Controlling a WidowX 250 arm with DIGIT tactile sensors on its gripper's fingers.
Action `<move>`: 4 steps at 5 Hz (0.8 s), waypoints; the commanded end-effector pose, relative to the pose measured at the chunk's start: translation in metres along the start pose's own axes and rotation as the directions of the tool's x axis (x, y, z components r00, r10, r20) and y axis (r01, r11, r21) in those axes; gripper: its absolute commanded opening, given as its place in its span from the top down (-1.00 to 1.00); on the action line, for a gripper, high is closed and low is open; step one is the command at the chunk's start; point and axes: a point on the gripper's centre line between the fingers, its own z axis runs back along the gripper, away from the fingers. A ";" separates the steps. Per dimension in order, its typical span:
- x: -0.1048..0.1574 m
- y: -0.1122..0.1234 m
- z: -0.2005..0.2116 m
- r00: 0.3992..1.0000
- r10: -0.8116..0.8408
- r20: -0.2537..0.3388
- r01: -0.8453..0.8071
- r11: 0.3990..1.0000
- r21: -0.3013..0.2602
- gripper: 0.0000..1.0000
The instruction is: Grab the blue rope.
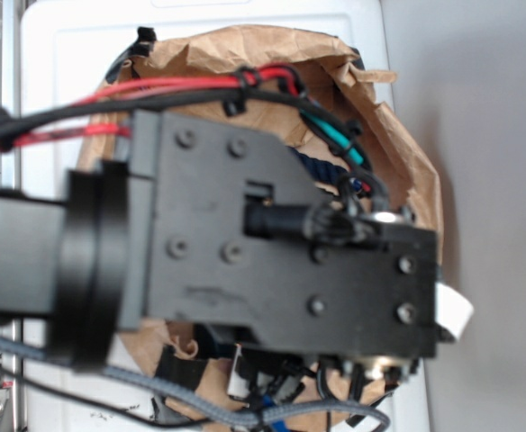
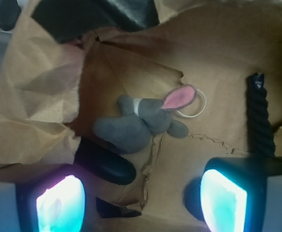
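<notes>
blue rope (image 2: 260, 121) dark navy | bunny (image 2: 141, 123) grey, pink ear | paper (image 2: 218, 58) brown

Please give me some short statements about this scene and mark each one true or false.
1. The hand is closed on the rope. False: the fingers are apart with nothing between them.
2. A grey bunny lies on brown paper. True.
3. In the wrist view, the rope is to the right of the bunny. True.
4. The rope lies across the bunny. False: they are apart, with bare paper between them.
5. The bunny's ear is pink inside. True.
6. In the exterior view, the whole rope shows. False: the arm hides most of it.
</notes>
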 end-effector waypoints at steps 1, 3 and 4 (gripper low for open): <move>0.005 0.004 0.016 0.998 0.005 0.066 -0.006 1.000 0.016 -1.00; 0.013 0.023 0.005 0.998 0.027 0.060 -0.028 0.999 0.021 -1.00; 0.013 0.044 0.012 0.996 0.057 0.064 -0.056 0.998 -0.011 -1.00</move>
